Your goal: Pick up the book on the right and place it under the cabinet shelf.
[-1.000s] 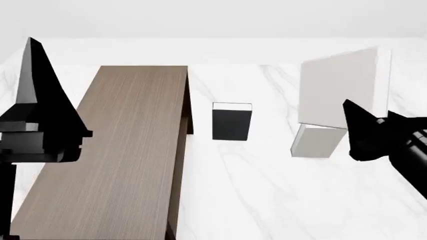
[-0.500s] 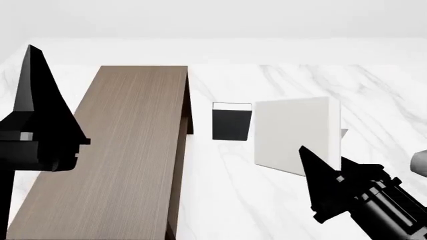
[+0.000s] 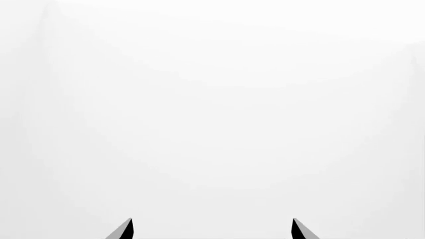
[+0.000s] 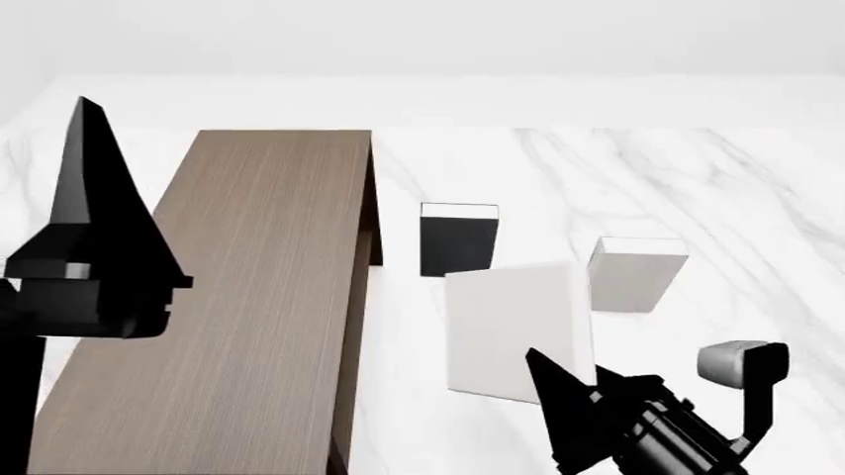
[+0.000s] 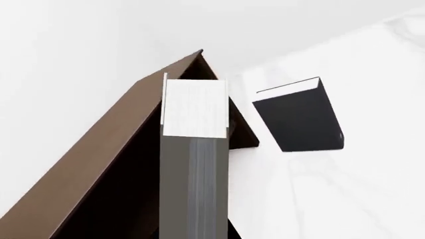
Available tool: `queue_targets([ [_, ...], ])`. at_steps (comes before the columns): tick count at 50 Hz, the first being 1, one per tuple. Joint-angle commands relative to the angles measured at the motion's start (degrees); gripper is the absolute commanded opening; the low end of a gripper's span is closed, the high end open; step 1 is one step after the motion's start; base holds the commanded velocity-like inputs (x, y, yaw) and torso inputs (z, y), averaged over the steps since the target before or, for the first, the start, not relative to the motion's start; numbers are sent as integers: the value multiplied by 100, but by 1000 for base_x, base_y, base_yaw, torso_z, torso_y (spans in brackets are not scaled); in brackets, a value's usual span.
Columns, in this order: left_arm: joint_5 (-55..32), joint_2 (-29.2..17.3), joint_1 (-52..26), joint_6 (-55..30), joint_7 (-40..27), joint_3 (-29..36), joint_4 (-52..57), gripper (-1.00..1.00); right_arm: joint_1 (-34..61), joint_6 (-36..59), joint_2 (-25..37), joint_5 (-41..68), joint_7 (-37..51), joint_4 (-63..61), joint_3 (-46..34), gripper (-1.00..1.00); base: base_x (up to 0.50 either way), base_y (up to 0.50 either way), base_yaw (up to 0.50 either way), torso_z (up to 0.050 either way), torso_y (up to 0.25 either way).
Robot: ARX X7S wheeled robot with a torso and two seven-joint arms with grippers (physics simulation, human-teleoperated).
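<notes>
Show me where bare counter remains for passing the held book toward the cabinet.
Bare marble lies near the cabinet shelf, nearer than the black book and below the held book. More lies right of the thicker grey book. It is crowded where those three books cluster.

A bare simulated room — white marble floor (image 4: pixel 687 178), blank white walls.

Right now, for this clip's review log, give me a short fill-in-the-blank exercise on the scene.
1. The right end effector holds the thin ____ book.
2. The cabinet has a ____ wood-grain top.
3. The book nearest the cabinet is ____ with a white top.
4. The left end effector holds ____.

Missing words: white; brown; black; nothing
</notes>
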Motion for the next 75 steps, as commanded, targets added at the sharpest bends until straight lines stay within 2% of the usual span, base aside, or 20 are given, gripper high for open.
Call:
queue_targets([
  [1,16,61,-7,-83,11,11,4,100,-183,-559,-151,-764,-815,754,-728,-100,0,0,0,0,10],
  [36,-5,147,1,-154,61,-3,-66,100,431,-312,-449,-503,-617,2532,-1288,-100,0,0,0,0,1],
  [56,-7,185,5,-189,93,-13,-76,100,731,-1018,-463,-1168,-971,3796,-1910,-100,0,0,0,1,1],
  [75,-7,188,17,-210,107,-29,-57,100,661,-1562,-537,-1508,-1258,4222,-2429,-100,0,0,0,0,1],
])
